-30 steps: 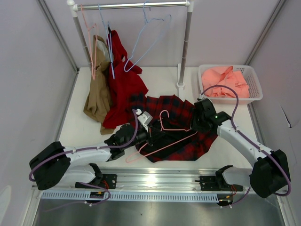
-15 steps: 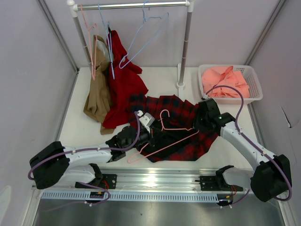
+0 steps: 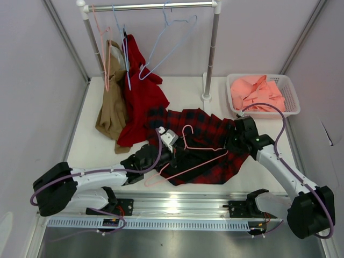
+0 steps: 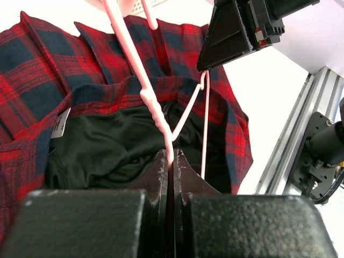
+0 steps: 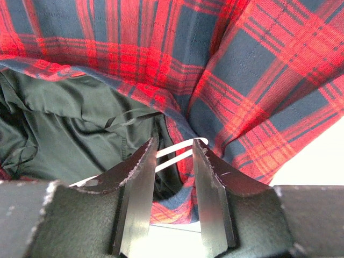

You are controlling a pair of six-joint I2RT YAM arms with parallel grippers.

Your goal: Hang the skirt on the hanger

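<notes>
The plaid skirt [image 3: 207, 126] lies crumpled at mid-table, its black lining [image 4: 102, 148] showing at the opened waist. The pink hanger [image 3: 189, 152] lies across it, with its right corner on top of the plaid edge. My left gripper [image 3: 165, 152] is shut on the hanger wire [image 4: 152, 105] near the hook. My right gripper [image 3: 237, 142] is at the skirt's right edge and is open. In the right wrist view its jaws [image 5: 174, 146] straddle the hanger's rounded corner [image 5: 183, 149] without squeezing it, with plaid cloth [image 5: 258, 80] just beyond.
A clothes rail [image 3: 150, 6] at the back holds light-blue hangers [image 3: 166, 43], another pink hanger [image 3: 102, 37], a tan garment [image 3: 112, 107] and a solid-red garment [image 3: 142, 94]. Its right post [image 3: 211, 59] stands mid-back. A white basket [image 3: 290, 99] with salmon cloth [image 3: 257, 94] sits at the back right.
My right arm has shifted rightward along the skirt's right edge. My left gripper has stayed in place with the hanger. A light-blue hanger on the rail is swaying.
</notes>
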